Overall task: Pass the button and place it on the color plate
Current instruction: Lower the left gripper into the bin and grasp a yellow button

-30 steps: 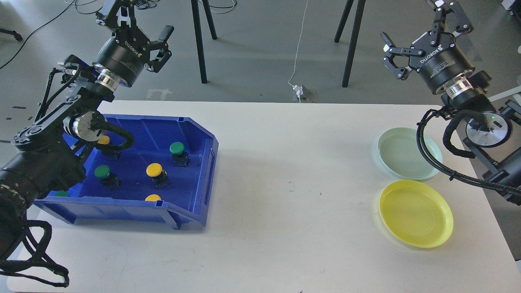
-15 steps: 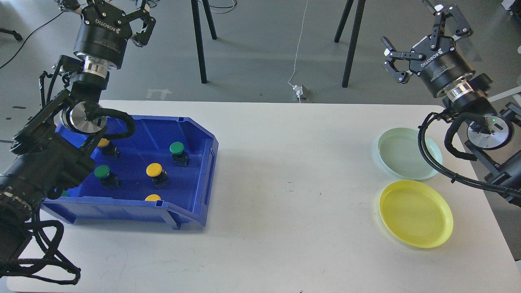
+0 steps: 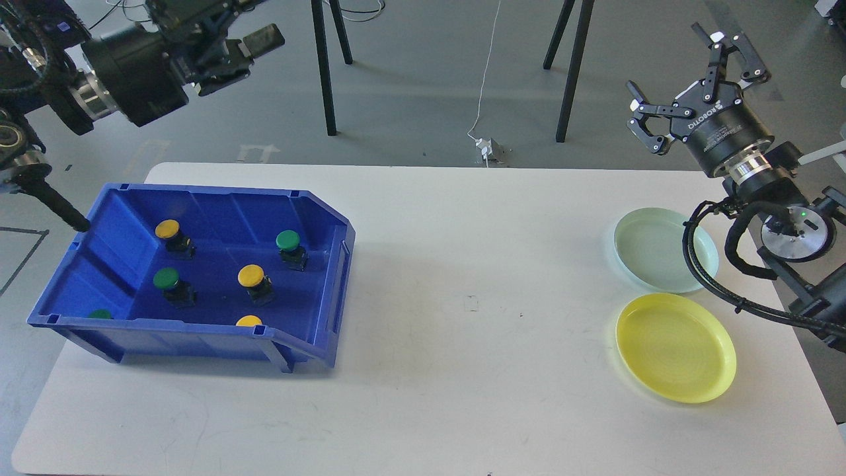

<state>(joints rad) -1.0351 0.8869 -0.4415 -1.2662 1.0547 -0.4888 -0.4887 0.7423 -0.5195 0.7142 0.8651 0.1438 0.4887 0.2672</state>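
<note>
A blue bin (image 3: 165, 334) on the left of the white table (image 3: 462, 370) holds several push buttons with yellow caps (image 3: 251, 274) and green caps (image 3: 287, 239). A pale green plate (image 3: 651, 254) and a yellow plate (image 3: 675, 347) lie on the table's right side, both bare. My left gripper (image 3: 241, 30) is raised above and behind the bin's far edge, pointing right, open and empty. My right gripper (image 3: 667, 63) is raised behind the pale green plate, open and empty.
Black stand legs (image 3: 324, 66) and a white cable with a plug (image 3: 486, 149) are on the floor behind the table. My right arm's black cable (image 3: 694, 261) hangs over the pale green plate's right rim.
My left arm has swung up and away to the left, uncovering the whole bin, and its gripper now points right. My right gripper has shifted slightly right and down.
</note>
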